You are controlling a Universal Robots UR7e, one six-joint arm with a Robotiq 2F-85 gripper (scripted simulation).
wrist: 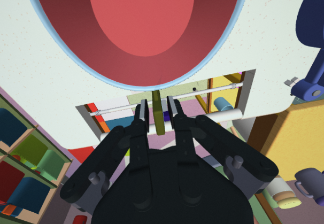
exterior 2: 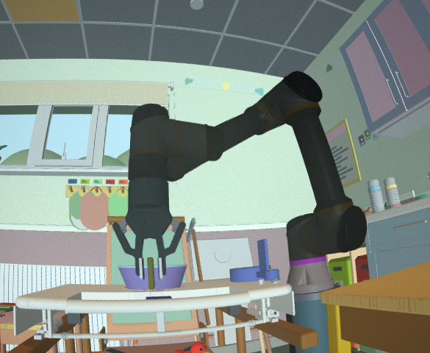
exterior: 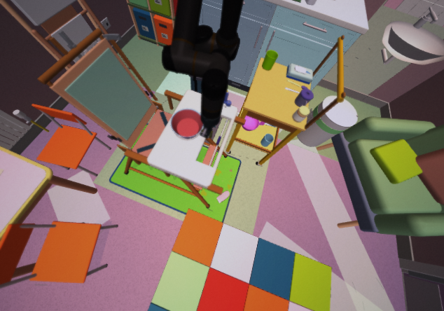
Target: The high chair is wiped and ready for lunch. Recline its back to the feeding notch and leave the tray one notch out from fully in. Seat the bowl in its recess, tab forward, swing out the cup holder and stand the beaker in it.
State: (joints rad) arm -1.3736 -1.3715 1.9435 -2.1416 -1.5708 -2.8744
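Observation:
The high chair's seat and back are mostly hidden under the white tray (exterior: 186, 146). The bowl (exterior: 187, 123), lilac outside and red inside, sits in the tray's recess. Its olive tab (wrist: 158, 112) points toward the tray's front edge. My gripper (wrist: 157, 113) stands open astride the tab and holds nothing. In the second side camera the tab (exterior 2: 150, 273) shows between the fingertips (exterior 2: 151, 270) with room on either side. The blue cup holder (exterior 2: 253, 272) sits at the tray's right rear corner. The green beaker (exterior: 269, 59) stands on the yellow side table (exterior: 276, 94).
Behind the chair stand blue cabinets (exterior: 287, 38) and coloured storage bins (exterior: 150, 6). An easel (exterior: 104, 85) stands left of the tray. The side table also carries a tissue box (exterior: 299, 72), a purple mug (exterior: 304, 96) and a jar (exterior: 301, 114). Orange chairs stand to the left.

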